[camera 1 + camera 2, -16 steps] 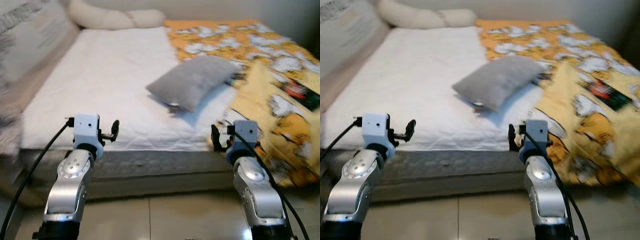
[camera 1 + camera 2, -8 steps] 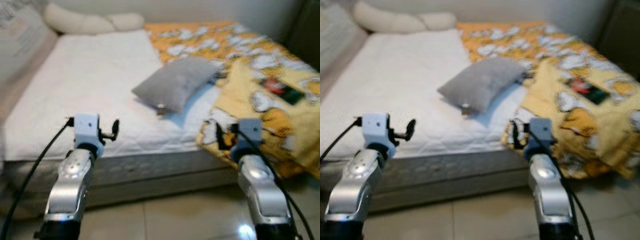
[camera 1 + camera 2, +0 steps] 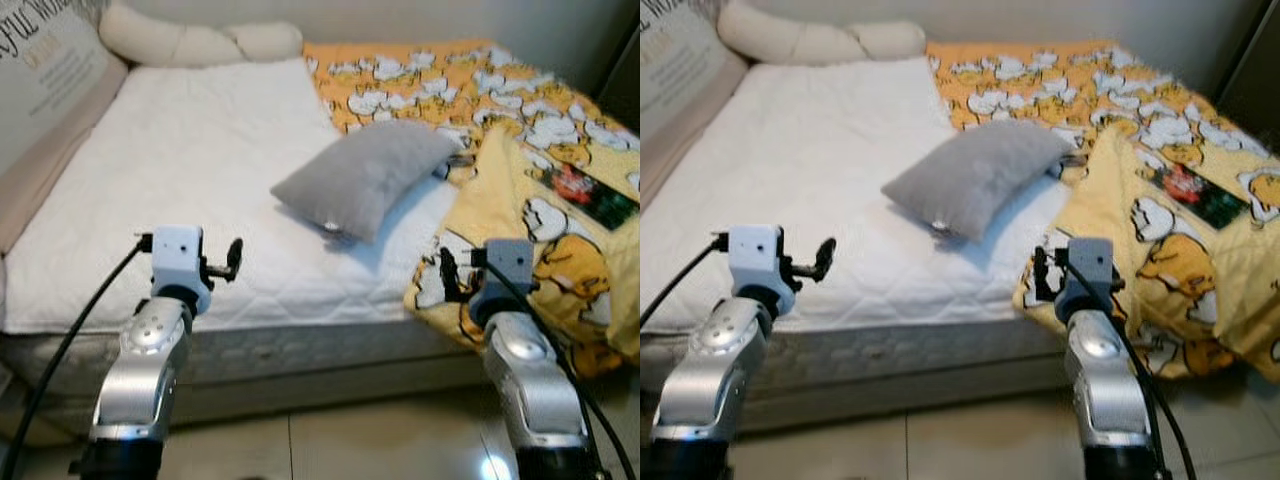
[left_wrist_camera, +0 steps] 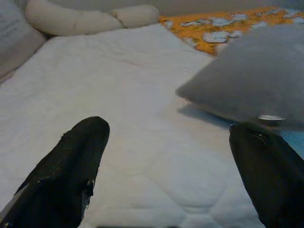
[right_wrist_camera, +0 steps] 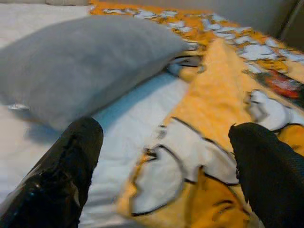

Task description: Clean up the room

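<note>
While you look down from the head camera, the bed (image 3: 180, 180) with its bare white mattress runs across in front of you, and both arms are raised before its near edge. On your left, a printed cushion (image 3: 45, 75) leans along the bed's side, and a long cream bolster (image 3: 195, 42) lies across the head end. Your left pincer (image 3: 232, 260) hangs at the mattress's front edge over plain white quilting, its two black fingers (image 4: 66, 171) spread wide apart and holding nothing. The grey pillow (image 3: 365, 175) lies near the middle of the bed, beyond that pincer and off to its right, tilted so that one corner points back toward the front edge; it is not touching either pincer. Moving right, the yellow-and-orange cartoon-print blanket (image 3: 520, 130) covers the right half of the bed, is bunched up past the pillow's right end, and drapes over the front corner toward the floor. A dark, flat item with red print (image 3: 590, 190) rests on top of the blanket far to the right; you cannot tell what it is. Your right pincer (image 3: 445, 277) hangs just in front of the hanging blanket fold, fingers (image 5: 61, 166) also wide apart and empty, with the pillow ahead to its left.
</note>
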`<state>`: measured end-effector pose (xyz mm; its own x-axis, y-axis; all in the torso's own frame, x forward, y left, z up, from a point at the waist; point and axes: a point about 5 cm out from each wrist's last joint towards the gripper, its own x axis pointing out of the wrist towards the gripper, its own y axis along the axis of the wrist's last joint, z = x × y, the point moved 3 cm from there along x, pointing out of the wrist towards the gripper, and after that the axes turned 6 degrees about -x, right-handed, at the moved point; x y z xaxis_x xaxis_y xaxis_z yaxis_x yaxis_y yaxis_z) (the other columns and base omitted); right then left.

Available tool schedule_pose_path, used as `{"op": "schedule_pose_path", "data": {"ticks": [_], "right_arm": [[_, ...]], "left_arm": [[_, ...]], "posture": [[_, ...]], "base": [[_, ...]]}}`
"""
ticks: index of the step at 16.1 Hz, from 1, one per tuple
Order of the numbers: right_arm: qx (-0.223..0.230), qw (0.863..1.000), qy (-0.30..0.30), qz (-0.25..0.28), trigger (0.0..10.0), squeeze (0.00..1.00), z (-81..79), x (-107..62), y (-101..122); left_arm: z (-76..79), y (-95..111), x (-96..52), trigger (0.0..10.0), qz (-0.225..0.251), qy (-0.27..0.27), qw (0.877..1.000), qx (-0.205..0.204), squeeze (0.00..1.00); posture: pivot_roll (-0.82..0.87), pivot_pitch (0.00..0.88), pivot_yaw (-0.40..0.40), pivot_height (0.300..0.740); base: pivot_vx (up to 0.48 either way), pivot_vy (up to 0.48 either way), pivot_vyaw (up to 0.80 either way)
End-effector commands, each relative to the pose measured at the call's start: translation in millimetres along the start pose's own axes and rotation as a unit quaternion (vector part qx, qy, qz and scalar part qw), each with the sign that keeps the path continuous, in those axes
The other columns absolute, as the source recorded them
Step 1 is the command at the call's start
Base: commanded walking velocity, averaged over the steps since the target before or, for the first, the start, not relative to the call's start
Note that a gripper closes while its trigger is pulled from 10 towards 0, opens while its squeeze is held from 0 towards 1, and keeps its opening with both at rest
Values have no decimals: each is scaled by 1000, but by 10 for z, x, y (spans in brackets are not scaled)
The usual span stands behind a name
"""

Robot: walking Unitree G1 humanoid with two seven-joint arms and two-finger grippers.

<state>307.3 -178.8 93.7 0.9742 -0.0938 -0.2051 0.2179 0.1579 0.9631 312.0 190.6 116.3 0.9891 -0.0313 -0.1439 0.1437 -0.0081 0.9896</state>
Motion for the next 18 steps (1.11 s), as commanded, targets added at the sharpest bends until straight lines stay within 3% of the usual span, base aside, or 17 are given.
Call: {"op": "schedule_pose_path", "data": {"ticks": [1, 18], "right_arm": [[-1, 1000, 13, 11, 10000, 0, -66, 20, 72], [4, 1000, 11, 10, 10000, 0, -63, 50, 83]], "left_arm": [[-39, 42, 11, 10000, 6, 7, 1000, 1, 0], [-46, 40, 28, 10000, 2, 12, 1000, -5, 0]], "posture": [[-71, 0, 4, 740], [-74, 0, 9, 740]], "base": [[304, 0, 0], [327, 0, 0]]}}
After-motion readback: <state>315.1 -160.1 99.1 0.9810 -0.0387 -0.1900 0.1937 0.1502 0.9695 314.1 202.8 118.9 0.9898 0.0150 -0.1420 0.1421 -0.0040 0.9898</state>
